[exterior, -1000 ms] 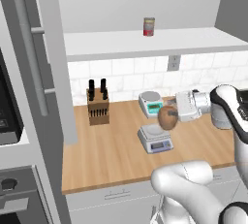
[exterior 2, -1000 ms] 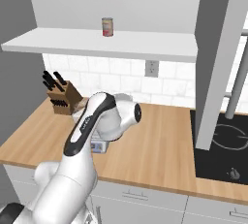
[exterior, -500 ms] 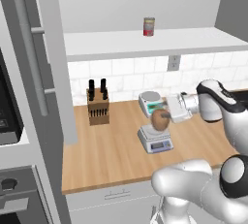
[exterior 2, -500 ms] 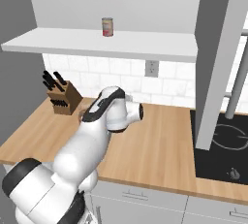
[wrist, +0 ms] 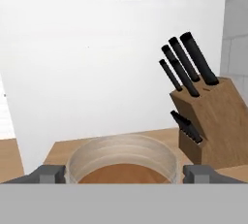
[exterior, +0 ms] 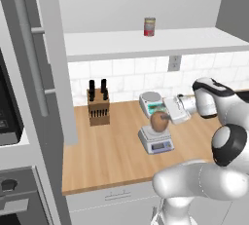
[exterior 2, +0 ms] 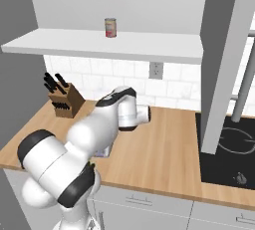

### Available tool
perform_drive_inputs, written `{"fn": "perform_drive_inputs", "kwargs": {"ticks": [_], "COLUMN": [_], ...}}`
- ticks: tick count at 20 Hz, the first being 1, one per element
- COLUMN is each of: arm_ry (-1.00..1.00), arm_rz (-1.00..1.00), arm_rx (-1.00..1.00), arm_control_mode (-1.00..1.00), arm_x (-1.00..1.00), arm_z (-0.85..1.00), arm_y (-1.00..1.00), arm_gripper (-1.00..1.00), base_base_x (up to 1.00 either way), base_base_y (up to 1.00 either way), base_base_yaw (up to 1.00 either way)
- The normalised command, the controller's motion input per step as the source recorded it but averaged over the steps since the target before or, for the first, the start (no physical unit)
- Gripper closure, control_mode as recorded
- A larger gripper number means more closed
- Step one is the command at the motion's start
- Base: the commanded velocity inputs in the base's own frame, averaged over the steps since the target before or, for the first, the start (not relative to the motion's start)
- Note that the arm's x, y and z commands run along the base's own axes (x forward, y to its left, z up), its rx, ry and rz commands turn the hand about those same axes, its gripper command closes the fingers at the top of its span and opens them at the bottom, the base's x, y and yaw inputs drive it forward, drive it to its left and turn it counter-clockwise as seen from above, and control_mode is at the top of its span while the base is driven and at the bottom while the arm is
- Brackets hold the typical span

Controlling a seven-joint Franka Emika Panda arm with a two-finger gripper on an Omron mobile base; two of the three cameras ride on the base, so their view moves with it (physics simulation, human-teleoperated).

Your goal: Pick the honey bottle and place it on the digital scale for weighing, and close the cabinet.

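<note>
- Wooden tabletop runs under a white tiled wall, and we take the knife block at its back as our landmark.
- To the right of the knife block, nearer the front edge, sits the digital scale; the honey bottle is right over its platter, though we cannot tell whether it is resting there or just above.
- Behind it, against the wall, stands a white scale with a green panel, which is not our target.
- Our claw reaches in sideways from the right, away from the knife block, so the bottle lies straight ahead of it between the fingers.
- In the hand view the bottle's pale lid sits between the two fingertips, with the knife block beyond it to the right.
- We judge the claw to be clamped on the honey bottle at about the jar's own width; the contact itself is hidden at the bottom of that view.
- The bottle is squat and rounded, so no long axis governs the release; we judge that the move ahead turns on settling it straight down onto the platter and letting go.
- Above the knife block the cabinet stands open, its white shelf carrying a small red can, and its door swung out to the left of the block is yet to be shut.
</note>
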Motion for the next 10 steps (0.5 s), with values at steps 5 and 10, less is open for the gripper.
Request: {"fn": "perform_drive_inputs", "kwargs": {"ticks": [5,10], "arm_ry": [-0.04,-0.06], "arm_rz": [0.0,0.0], "arm_rx": [0.0,0.0], "arm_control_mode": [-1.0,-1.0], "arm_x": [0.17,0.2], "arm_z": [-0.26,-0.14], "arm_y": [0.0,0.0], "arm_gripper": [1.0,1.0], "base_base_x": [0.0,0.0], "base_base_y": [0.0,0.0], "base_base_yaw": [0.0,0.0]}}
